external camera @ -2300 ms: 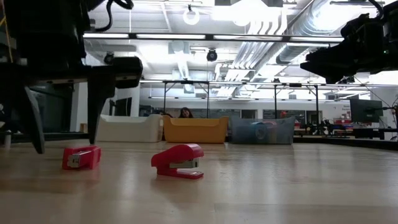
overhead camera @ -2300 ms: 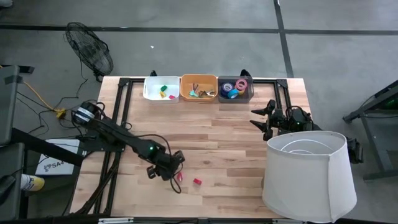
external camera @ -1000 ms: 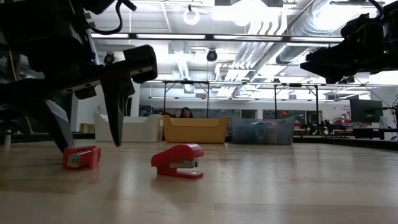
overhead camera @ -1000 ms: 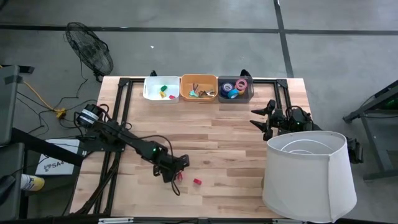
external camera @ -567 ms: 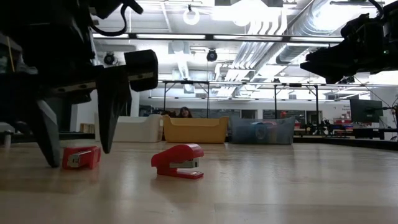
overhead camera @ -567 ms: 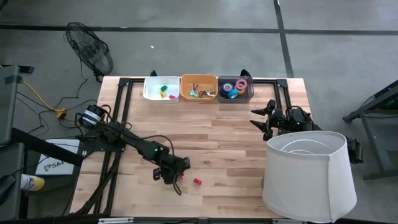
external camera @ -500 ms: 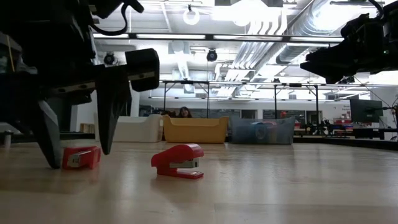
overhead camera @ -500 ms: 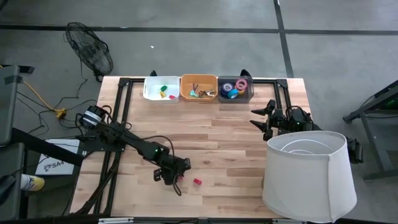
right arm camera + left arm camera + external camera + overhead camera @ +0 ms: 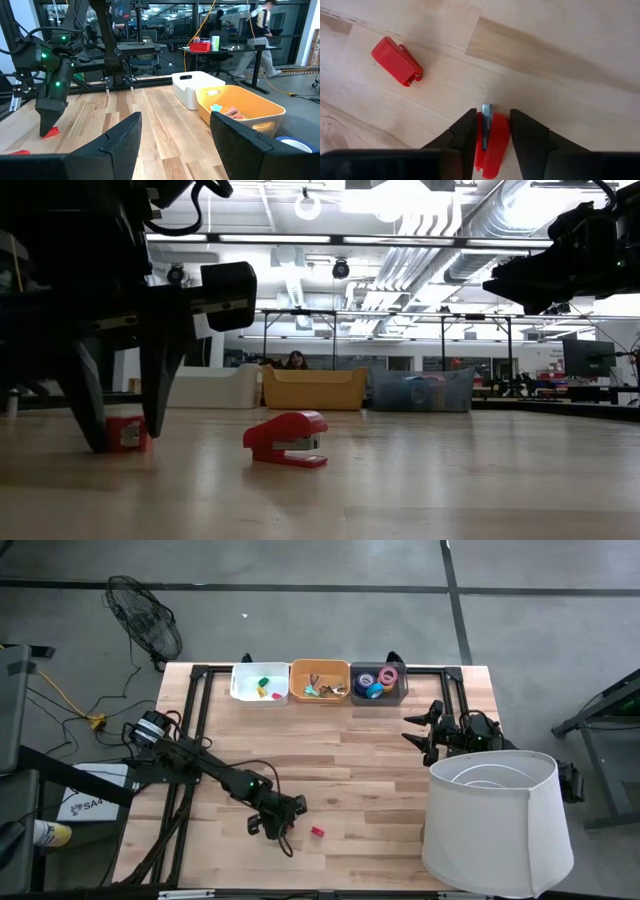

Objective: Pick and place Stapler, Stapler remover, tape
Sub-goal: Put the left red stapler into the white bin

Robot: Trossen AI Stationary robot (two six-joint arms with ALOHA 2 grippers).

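Down low at the worktop [image 9: 400, 780], at about 7 o'clock from its middle: left tool [image 9: 281, 830] with dark tapered fingers [image 9: 465, 134] closed on either side of a red stapler [image 9: 490, 145], touching it. Metal strip showing along the stapler's top in the left wrist view; smooth glossy plastic body. Second red stapler [image 9: 317, 832], smaller and blocky, lying just at 3 o'clock of the first, apart from it; rounded top and flat base in the low view [image 9: 287, 439]. No legible writing on either.

Pale wood planks with visible grain. At 12 o'clock along the far edge, three plastic bins side by side: white bin [image 9: 260, 683], orange bin [image 9: 319, 682], grey bin [image 9: 379, 682] holding ring-shaped tape [image 9: 372, 690] rolls.

Left arm stretched long and low from 9 o'clock, wrist bent down. Right tool [image 9: 420, 732] waiting at 3 o'clock, raised, fingers apart and empty. Large white shade [image 9: 495, 820] at 4 o'clock.
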